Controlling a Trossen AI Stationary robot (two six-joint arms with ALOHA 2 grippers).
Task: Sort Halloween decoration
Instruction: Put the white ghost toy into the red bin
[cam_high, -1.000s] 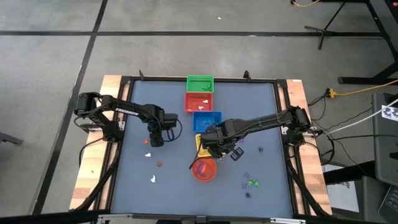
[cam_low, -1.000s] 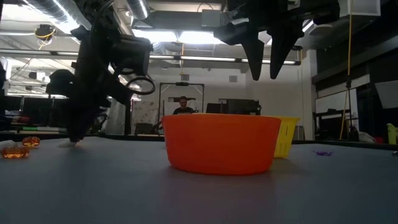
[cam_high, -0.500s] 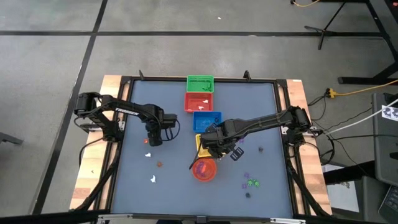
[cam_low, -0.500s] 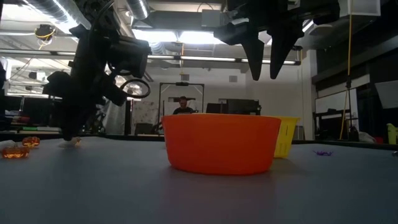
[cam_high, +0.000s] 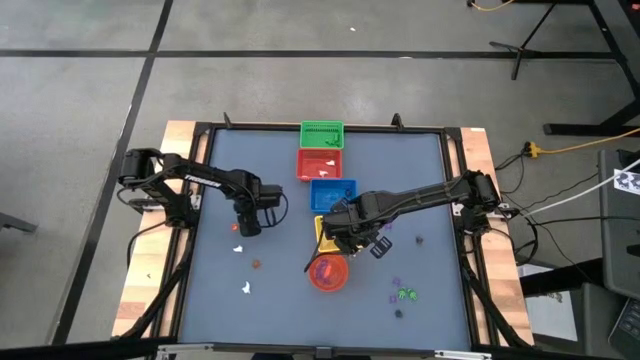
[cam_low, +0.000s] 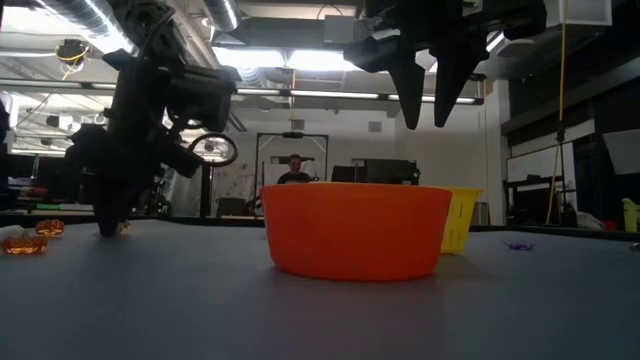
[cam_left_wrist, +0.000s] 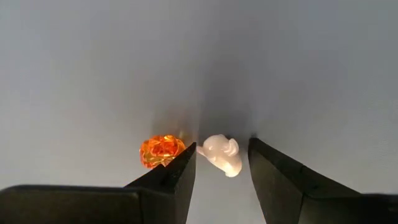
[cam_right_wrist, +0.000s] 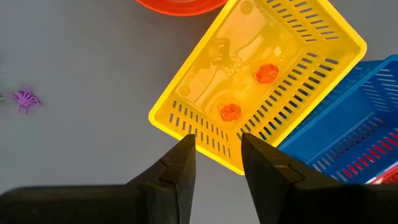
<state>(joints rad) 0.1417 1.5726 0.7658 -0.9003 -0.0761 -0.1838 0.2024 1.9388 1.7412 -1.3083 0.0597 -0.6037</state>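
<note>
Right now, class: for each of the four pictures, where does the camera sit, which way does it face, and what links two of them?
High view: overhead, straight down; both dark arms.
Low view: table height, level; round orange plastic bowl, right claw above.
Left wrist view: down between open left claw fingers at small white trinket.
Right wrist view: down past open right claw onto yellow slotted plastic basket.
Shared: that basket also shows in the high view.

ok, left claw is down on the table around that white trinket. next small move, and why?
Probably shut the left claw. Its open fingers already straddle the white trinket on the table, so no repositioning looks needed. An orange trinket sits just outside one finger, so close straight in without sliding sideways. The right claw waits above the yellow basket.
</note>
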